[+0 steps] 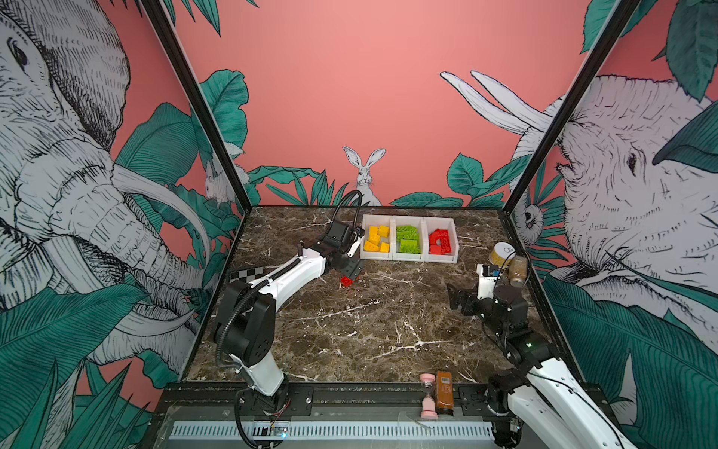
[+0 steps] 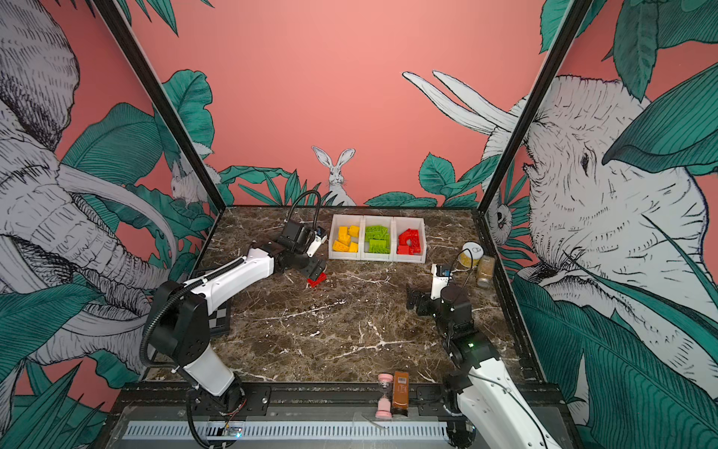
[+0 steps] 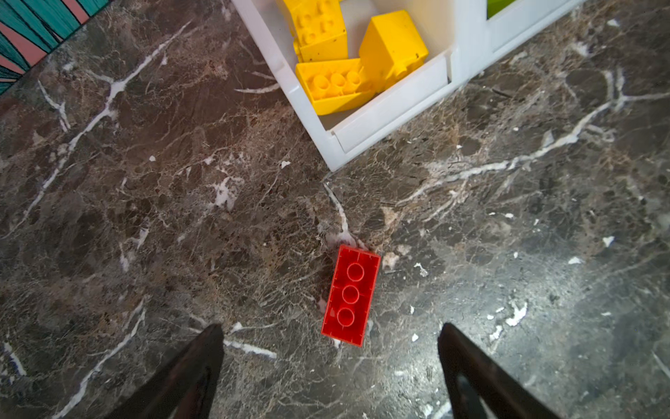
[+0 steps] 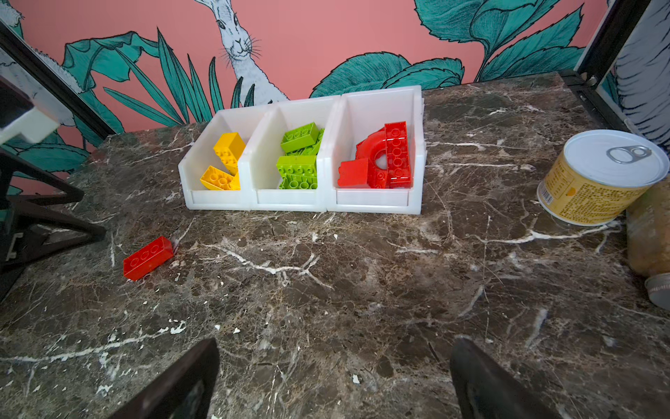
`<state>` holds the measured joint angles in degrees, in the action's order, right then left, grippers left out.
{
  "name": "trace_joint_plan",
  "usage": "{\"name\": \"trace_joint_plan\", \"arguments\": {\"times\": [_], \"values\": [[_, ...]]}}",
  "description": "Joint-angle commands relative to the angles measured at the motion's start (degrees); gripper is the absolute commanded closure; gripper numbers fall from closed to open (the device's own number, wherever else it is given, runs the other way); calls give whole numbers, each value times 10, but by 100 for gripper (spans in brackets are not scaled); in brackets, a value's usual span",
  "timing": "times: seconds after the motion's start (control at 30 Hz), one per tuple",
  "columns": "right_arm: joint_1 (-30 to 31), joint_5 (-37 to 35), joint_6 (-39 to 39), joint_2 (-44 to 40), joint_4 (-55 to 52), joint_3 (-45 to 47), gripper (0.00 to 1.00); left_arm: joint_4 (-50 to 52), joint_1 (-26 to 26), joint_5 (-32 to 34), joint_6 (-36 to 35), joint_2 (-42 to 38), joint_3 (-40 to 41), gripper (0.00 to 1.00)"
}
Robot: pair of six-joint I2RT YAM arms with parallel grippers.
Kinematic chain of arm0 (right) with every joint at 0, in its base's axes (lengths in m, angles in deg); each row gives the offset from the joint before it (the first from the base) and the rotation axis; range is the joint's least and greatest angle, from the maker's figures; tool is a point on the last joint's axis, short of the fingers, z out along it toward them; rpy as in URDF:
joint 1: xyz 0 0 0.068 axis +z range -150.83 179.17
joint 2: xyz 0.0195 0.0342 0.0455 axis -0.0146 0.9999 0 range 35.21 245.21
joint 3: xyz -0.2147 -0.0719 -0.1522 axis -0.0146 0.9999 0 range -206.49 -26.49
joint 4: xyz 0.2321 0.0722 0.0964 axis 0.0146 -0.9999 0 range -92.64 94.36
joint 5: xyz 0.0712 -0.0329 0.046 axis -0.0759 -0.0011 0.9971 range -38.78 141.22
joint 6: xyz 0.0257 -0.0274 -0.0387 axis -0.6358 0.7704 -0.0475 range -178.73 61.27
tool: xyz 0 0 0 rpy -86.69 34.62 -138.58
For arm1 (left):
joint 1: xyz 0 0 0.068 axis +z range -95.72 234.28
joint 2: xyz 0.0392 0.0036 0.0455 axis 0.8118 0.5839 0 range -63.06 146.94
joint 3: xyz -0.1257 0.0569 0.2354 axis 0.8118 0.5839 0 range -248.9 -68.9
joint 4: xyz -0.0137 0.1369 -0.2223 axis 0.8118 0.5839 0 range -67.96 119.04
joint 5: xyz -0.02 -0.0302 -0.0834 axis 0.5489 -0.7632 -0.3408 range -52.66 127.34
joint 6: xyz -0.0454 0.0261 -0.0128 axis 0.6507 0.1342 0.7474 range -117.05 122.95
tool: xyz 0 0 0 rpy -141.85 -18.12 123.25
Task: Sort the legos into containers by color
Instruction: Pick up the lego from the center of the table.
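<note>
Left wrist view: the left tool [image 3: 330,326], jaws apart, hangs over the last loose red brick [image 3: 351,295] on the bench [image 3: 145,217]; next, I'd say, lower, clamp and carry it to the bin [image 4: 373,201] holding reds.

- left arm [image 1: 299,268]: white tapered shells, blocky black joint housings, black ribbed hose [image 1: 237,307] looped alongside.
- right arm [image 1: 551,385]: same white and black, thin black cable, small green light [image 1: 527,344].
- left gripper [image 3: 330,325]: black fingers [image 3: 192,373] tapering to points.
</note>
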<state>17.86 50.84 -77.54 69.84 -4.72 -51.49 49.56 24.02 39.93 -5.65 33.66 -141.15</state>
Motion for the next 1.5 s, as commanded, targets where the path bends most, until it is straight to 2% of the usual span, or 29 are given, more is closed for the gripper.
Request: {"name": "trace_joint_plan", "arguments": {"times": [0.0,0.33,0.7,0.83,1.03,1.47], "values": [[-2,6,5,0,4,-1,2,-1,2,11,1,29,-2,8],[-2,9,0,-3,0,4,2,-4,5,-37,0,81,-5,9],[-2,10,-2,7,6,8,2,9,8,-34,5,119,-19,9],[-2,10,-1,10,9,8,2,19,9,-39,5,130,-27,12],[-2,9,0,17,15,8,2,24,9,-52,10,131,-20,22],[-2,5,4,14,12,11,2,31,9,-64,21,139,-30,57]]}}
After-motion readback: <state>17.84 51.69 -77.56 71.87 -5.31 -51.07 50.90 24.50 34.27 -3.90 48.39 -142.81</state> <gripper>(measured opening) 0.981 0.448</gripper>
